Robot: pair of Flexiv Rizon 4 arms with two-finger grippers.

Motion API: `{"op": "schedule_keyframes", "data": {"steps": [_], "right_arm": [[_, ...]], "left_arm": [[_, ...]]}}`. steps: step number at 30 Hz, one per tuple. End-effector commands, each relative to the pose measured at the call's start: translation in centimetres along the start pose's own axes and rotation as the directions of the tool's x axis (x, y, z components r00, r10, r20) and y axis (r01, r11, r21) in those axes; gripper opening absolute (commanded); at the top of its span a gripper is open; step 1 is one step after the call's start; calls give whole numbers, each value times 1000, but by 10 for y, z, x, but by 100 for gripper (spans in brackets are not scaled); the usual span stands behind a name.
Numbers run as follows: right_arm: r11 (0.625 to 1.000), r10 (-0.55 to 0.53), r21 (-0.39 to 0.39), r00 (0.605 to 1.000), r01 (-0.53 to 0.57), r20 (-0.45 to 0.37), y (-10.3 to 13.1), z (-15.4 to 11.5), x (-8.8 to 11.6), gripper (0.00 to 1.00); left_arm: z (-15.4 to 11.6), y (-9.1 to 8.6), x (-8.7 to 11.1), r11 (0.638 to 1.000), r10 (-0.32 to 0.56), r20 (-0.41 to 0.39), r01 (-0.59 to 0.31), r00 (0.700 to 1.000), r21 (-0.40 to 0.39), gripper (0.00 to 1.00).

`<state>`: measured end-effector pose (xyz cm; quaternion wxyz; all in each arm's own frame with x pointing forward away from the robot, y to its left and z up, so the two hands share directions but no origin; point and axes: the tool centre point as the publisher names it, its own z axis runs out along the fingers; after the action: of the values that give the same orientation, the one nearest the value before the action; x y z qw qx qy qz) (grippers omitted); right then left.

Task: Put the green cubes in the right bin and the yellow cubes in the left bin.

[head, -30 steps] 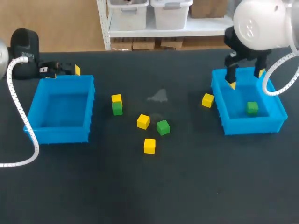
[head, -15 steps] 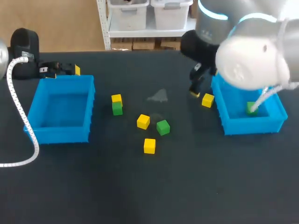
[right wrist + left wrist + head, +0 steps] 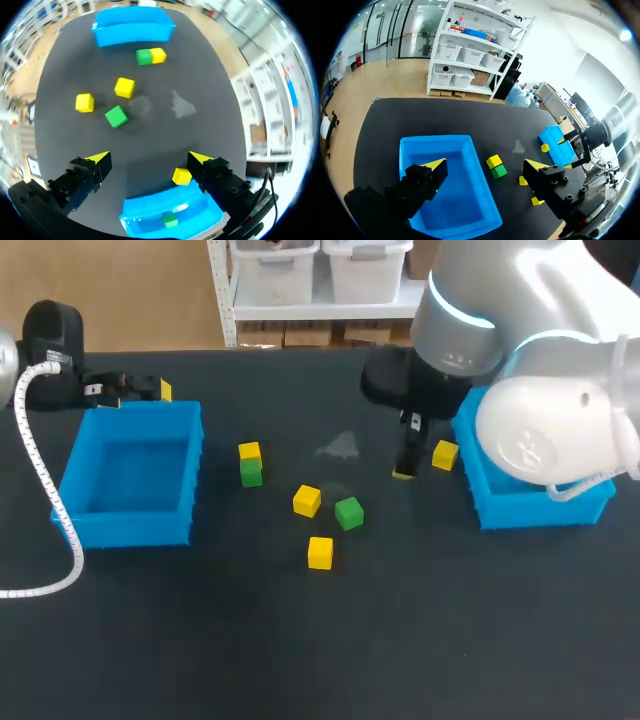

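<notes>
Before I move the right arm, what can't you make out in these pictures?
- Head view: the right arm covers most of the right bin; its green cube shows only in the right wrist view.
- Head view: the right fingers overlap, so their gap is unreadable there.
- Left wrist view: a left finger hides the loose green cube seen from the head view.

On the dark desk [image 3: 210, 100], a lone yellow cube [image 3: 182, 176] lies just beside one of the fingers [image 3: 212, 172] of the right gripper [image 3: 150, 159]. Behind that cube, the blue plastic right bin [image 3: 145, 206] holds a small green cube [image 3: 170, 220]. Ahead of the fingers lie a loose green cube [image 3: 116, 116] and two more yellow cubes [image 3: 124, 87]. Farther ahead are a touching green-and-yellow pair [image 3: 150, 56], then the blue plastic left bin [image 3: 132, 32].
</notes>
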<state>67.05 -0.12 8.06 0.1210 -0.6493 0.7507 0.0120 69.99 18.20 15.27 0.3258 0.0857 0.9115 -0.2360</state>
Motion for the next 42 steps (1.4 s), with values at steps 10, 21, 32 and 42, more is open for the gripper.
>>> {"op": "schedule_keyframes", "data": {"steps": [10, 21, 32, 42], "right_arm": [[907, -396, -173, 918, 384, -38, 6, 40, -40, 100], [889, -419, -225, 907, 399, -46, 15, 69, -48, 100], [894, -389, -255, 920, 368, -38, 38, 76, -40, 100], [927, -338, -192, 940, 323, -50, 47, 86, -35, 100]], "left_arm": [[0, 2, 1, 1000, 2, 5, -2, 1000, 8, 100], [0, 2, 1, 1000, 2, 5, -2, 1000, 8, 100], [0, 2, 1, 1000, 2, 5, -2, 1000, 8, 100], [0, 2, 1, 1000, 2, 5, -2, 1000, 8, 100]]}}
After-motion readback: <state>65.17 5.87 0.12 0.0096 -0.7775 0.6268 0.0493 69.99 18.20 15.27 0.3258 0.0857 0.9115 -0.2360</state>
